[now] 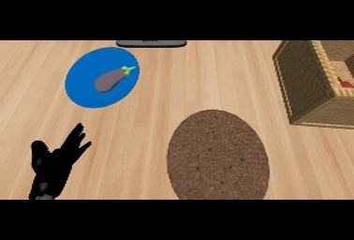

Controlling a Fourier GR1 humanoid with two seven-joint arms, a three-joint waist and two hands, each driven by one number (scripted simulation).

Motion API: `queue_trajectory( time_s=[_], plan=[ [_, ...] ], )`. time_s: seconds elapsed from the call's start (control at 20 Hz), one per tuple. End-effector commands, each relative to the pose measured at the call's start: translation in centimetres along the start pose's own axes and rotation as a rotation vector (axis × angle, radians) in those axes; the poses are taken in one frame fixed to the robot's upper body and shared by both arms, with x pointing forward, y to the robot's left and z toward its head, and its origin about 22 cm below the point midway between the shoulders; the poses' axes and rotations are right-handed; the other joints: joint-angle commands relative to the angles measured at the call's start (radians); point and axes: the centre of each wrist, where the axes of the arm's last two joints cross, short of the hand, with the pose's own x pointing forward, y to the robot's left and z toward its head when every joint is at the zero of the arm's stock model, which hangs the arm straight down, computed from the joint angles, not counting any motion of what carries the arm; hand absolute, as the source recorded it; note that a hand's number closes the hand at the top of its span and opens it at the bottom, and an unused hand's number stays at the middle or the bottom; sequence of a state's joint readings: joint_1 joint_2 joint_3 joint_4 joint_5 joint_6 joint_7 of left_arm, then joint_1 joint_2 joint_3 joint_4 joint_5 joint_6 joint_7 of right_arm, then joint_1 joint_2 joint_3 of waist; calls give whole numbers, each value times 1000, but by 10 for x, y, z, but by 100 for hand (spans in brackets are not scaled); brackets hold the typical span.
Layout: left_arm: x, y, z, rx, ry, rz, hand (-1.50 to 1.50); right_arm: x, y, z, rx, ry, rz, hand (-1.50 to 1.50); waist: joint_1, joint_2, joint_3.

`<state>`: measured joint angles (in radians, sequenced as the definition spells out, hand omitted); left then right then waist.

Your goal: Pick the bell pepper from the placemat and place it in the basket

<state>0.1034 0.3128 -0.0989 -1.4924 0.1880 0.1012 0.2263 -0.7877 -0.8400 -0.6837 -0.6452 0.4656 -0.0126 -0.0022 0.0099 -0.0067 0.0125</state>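
No text, label, brand, number or sign could be read anywhere, neither on the blue plate (86, 96), the brown placemat (217, 154), the wicker basket (304, 89) nor the table (207, 70).

We're looking down on the counter (207, 70): pale wood boards, grain running slantwise, filling the whole view. Light's pretty even, shadows soft. At the far edge, a bit left of middle, there's a dark grey slab (151, 43); we can't tell what it is.

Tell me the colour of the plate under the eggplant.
Blue. The plate shows in the head view, at upper left, with the purple eggplant lying on it.
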Motion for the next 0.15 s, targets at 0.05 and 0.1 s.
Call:
queue_trajectory(
  time_s=[0.05, 0.1],
  plan=[
    [-33, 3, 2, 26, 132, -10, 0, -22, -47, 2, -46, 66, 0, -150, -12, 9, -12],
    [-32, 13, 5, 16, 152, -7, 0, -41, -69, 8, -49, 45, -15, -150, -18, 10, -11]
  ],
)
